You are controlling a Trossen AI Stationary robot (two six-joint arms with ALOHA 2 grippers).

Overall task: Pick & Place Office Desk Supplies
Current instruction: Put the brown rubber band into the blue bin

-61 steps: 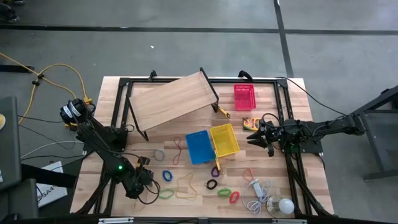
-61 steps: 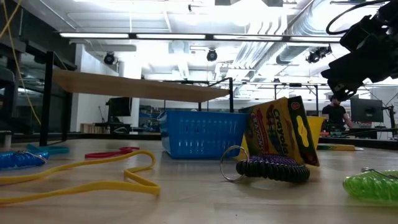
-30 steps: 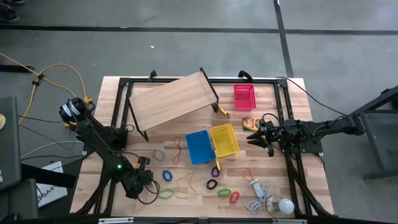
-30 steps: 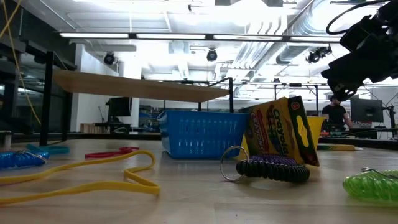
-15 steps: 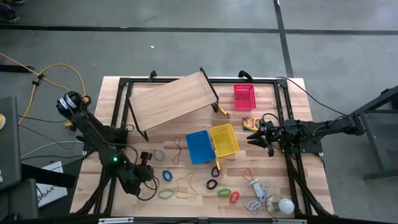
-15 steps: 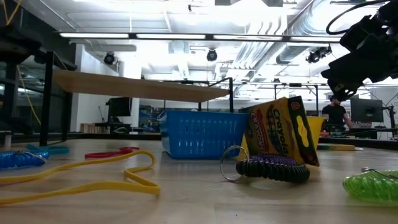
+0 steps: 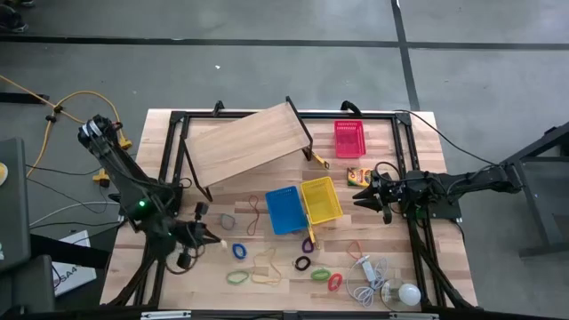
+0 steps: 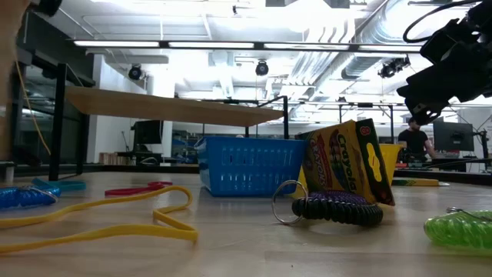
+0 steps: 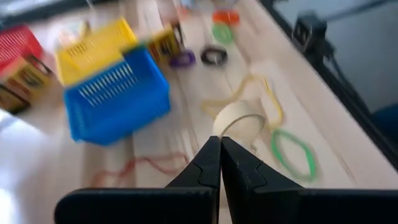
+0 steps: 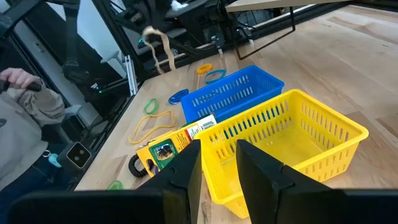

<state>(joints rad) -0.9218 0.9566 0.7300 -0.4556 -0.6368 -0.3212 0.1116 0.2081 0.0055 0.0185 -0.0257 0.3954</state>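
My left gripper (image 7: 216, 238) is near the table's left front, above the wood, shut on a tan rubber band (image 9: 239, 121). That band also shows hanging in the right wrist view (image 10: 160, 46). Blue (image 7: 238, 251), green (image 7: 236, 276), yellow (image 7: 267, 264), black (image 7: 303, 263) and red (image 7: 335, 282) bands lie flat on the table. The blue basket (image 7: 284, 210) and yellow basket (image 7: 321, 199) stand side by side mid-table; the red basket (image 7: 348, 138) is at the far right. A crayon box (image 8: 350, 173) leans against the baskets. My right gripper (image 7: 360, 197) waits open beside the yellow basket. My left gripper pinches the tan band at one spot on its rim (image 9: 219, 132) between its two fingertips (image 9: 211, 152). The fingers slant down toward the table's middle. The loop hangs off their ends, open and slack, lifted clear of the table.
A wooden board on black legs (image 7: 244, 147) stands tilted at the far left centre. A white bulb with its cord (image 7: 407, 293) lies at the near right corner. A second crayon box (image 7: 359, 175) lies near the red basket. A person (image 10: 25, 106) stands beyond the table's near edge.
My left gripper has risen from the table's near left and tipped from pointing steeply down toward level, after closing. The tan band has come up with it, clear of the wood.
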